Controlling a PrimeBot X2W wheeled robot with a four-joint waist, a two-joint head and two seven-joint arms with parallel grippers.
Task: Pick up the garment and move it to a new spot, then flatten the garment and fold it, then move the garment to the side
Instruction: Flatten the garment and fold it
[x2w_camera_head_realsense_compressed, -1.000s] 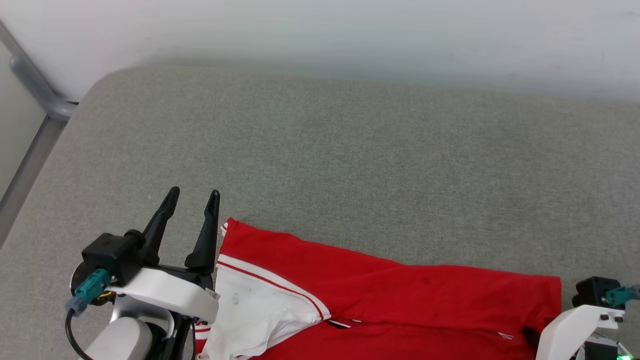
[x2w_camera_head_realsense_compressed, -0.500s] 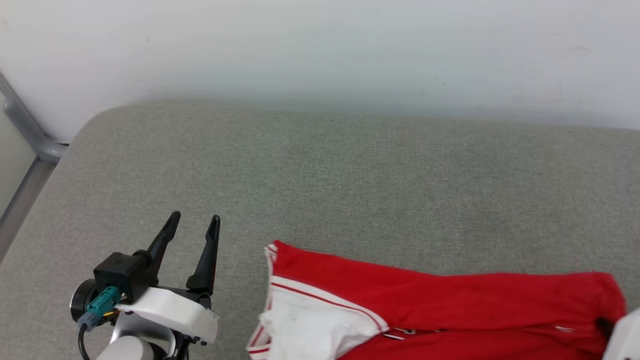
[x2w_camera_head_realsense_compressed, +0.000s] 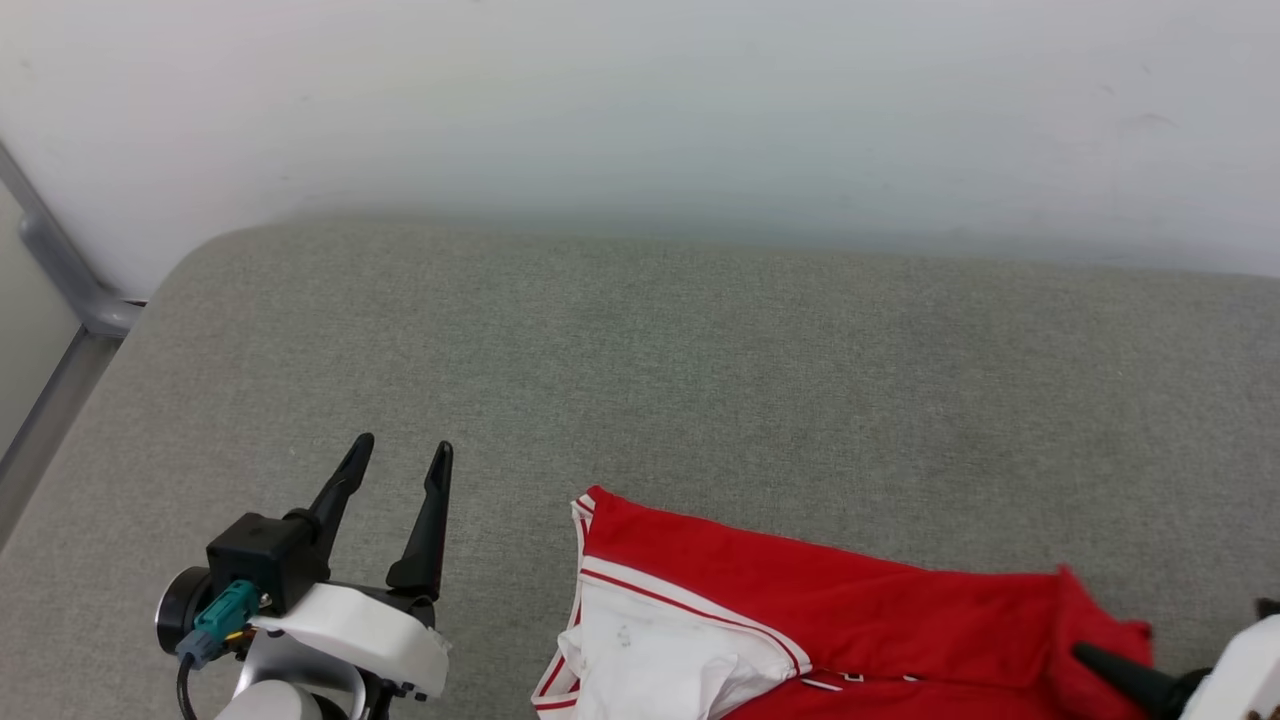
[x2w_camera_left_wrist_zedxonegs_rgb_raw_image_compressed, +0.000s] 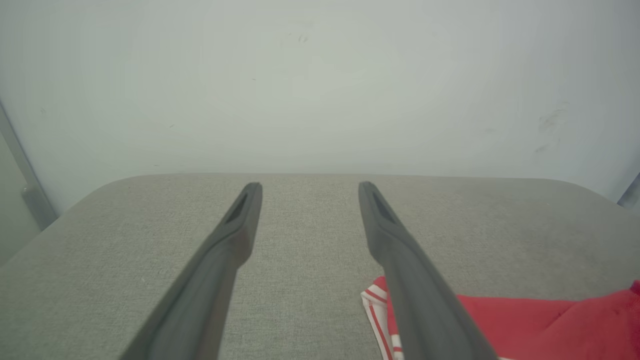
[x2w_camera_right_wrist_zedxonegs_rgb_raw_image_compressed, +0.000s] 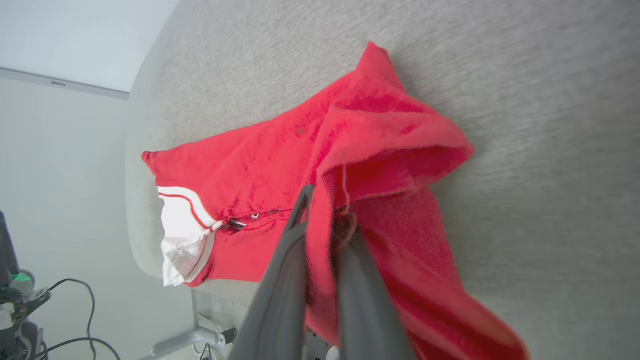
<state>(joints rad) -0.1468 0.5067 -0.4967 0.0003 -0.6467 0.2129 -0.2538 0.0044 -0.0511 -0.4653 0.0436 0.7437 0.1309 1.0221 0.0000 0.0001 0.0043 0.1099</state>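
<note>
Risk starts at the garment (x2w_camera_head_realsense_compressed: 850, 620), a red shirt that lies crumpled along the near side of the grey padded table (x2w_camera_head_realsense_compressed: 700, 350), with its white sleeve (x2w_camera_head_realsense_compressed: 660, 660) toward my left. The right gripper (x2w_camera_right_wrist_zedxonegs_rgb_raw_image_compressed: 327, 220) is closed tight on a bunched fold at the shirt's right end. I see red cloth pinched between its two fingers, and the fold rises off the table there. The pinch takes only a small amount of cloth. I judge that a fast pull can slip the fold out of the fingers, or drag one layer and leave the rest twisted. In the right wrist view the sleeve end lies at the table's edge, so a pull toward me can tip the shirt over that edge. The left gripper (x2w_camera_head_realsense_compressed: 402, 447) hovers with its fingers fully apart, holds nothing, and stands beside the sleeve without touching it. With that end unsupported, I expect the shirt to trail and fold under itself during the move.
</note>
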